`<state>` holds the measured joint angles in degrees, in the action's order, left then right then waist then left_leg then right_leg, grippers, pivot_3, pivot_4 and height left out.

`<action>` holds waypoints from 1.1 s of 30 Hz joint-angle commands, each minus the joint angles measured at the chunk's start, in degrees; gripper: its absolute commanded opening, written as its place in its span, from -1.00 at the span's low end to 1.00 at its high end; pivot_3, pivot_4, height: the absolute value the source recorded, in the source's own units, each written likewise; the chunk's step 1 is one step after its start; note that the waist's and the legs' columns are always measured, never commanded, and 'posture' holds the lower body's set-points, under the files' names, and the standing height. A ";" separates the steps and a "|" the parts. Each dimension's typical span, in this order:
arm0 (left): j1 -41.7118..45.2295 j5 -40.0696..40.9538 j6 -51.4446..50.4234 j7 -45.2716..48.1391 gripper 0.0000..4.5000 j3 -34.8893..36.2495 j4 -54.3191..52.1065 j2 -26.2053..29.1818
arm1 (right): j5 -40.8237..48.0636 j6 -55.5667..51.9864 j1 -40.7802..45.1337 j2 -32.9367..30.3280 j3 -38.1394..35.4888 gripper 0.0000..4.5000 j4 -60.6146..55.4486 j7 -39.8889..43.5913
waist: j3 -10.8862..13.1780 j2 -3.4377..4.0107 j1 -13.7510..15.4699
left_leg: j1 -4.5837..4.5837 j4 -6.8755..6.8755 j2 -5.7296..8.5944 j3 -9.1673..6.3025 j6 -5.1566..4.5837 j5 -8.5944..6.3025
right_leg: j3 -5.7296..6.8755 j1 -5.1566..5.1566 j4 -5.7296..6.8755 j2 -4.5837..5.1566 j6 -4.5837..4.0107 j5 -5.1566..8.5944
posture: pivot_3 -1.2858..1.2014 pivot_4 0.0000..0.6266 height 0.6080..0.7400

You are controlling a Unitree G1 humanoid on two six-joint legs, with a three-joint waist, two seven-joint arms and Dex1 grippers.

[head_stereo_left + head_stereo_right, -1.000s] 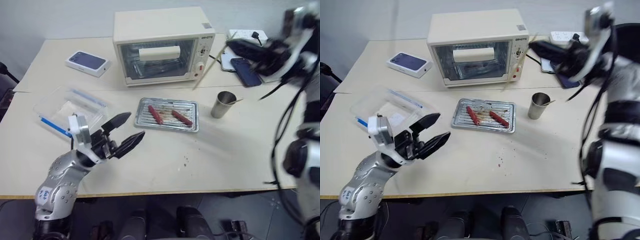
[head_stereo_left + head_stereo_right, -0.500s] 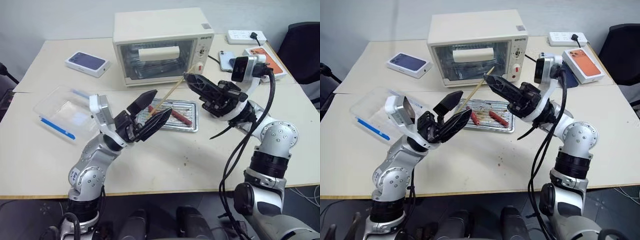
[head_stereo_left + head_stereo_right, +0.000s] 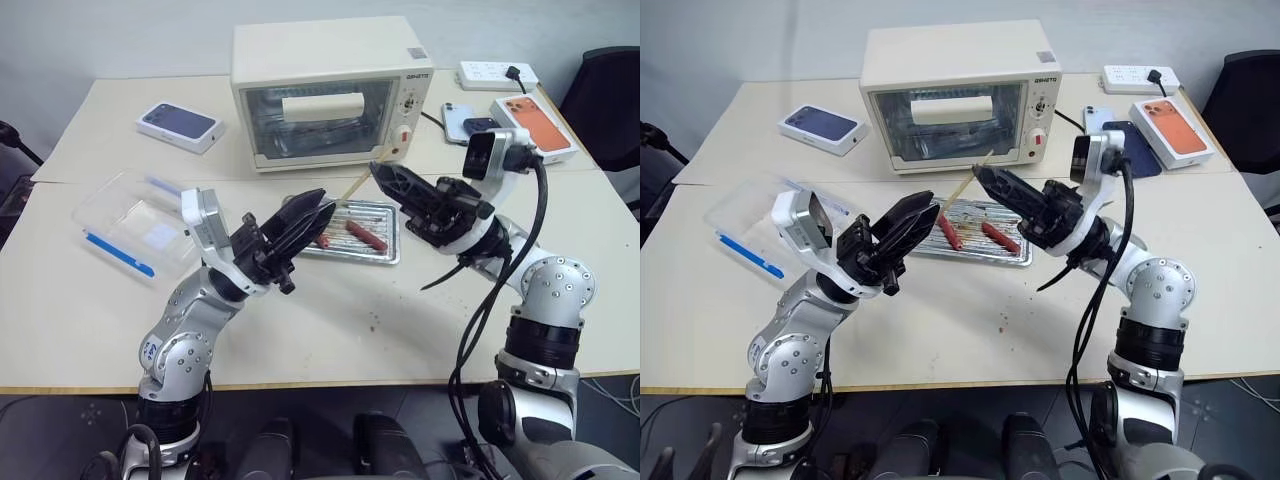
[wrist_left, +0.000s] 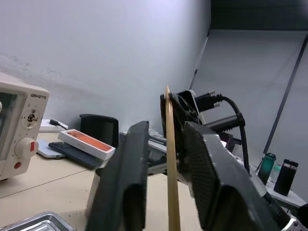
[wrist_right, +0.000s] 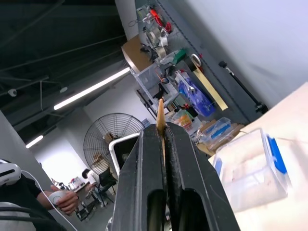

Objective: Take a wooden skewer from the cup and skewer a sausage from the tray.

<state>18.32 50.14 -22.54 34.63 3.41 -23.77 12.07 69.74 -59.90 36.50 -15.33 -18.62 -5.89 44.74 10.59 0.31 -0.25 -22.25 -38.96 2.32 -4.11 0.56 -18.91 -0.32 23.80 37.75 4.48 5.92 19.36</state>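
Left gripper [image 3: 318, 212] is now closing on the thin pale wooden skewer [image 3: 357, 186] the right gripper [image 3: 378, 170] still pinches.

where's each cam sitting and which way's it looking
Left and right eye views: on the head, looking forward and down at the table and tray; both arms show.
Left wrist view: along the left tool, its fingers flanking the wooden skewer.
Right wrist view: along the right tool, shut on the skewer, facing the clear plastic box.
Shared: the skewer appears in every view.
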 commanded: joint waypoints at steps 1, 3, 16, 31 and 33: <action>0.93 -0.11 0.68 0.10 -0.98 0.26 -1.12 0.14 | 2.74 1.66 -0.63 0.02 0.47 -1.00 -3.85 0.36 | 0.00 0.00 -0.04 | 0.00 0.01 0.00 0.00 0.00 0.00 | 0.00 0.00 0.00 0.00 0.00 0.00 | 0.03 -0.52 1.00; 0.95 -0.10 0.55 0.07 -0.98 0.28 -1.16 0.26 | 3.35 1.99 -1.09 0.09 0.80 -1.00 -4.44 -0.09 | 0.00 0.00 -0.03 | 0.00 0.01 -0.01 0.00 0.00 0.00 | 0.00 0.00 0.00 -0.01 0.00 0.00 | 0.03 -0.52 1.00; 1.13 1.08 -3.26 0.28 -0.33 0.03 -0.93 2.56 | 5.91 3.98 1.85 0.53 2.99 -1.00 -5.32 -5.95 | 0.00 0.00 -0.01 | 0.00 0.01 0.00 0.00 0.00 0.00 | -0.01 0.00 -0.02 0.00 0.00 0.00 | 0.03 -0.52 1.00; 0.06 0.41 -2.21 2.20 -0.01 -0.13 -0.51 1.17 | 6.59 7.64 3.80 1.75 4.50 -1.00 -4.75 -9.71 | 0.00 0.00 -0.02 | 0.00 0.01 0.00 -0.01 0.00 0.00 | 0.00 0.00 -0.04 0.01 0.00 0.00 | 0.03 -0.52 1.00; 0.30 -0.76 -0.71 1.96 -0.01 -0.39 0.09 0.21 | 6.90 8.25 3.65 2.56 4.55 -1.00 -4.97 -10.44 | 0.00 0.00 -0.02 | 0.00 0.01 0.00 -0.01 0.00 0.00 | 0.00 0.00 -0.04 0.01 0.00 0.00 | 0.03 -0.52 1.00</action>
<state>18.45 50.19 -25.04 36.39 3.33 -23.51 13.02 74.97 -52.93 39.15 -13.43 -13.89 -8.95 34.84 10.59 0.31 -0.27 -22.25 -38.95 2.32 -4.12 0.56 -18.91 -0.32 23.80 37.71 4.49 5.92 19.36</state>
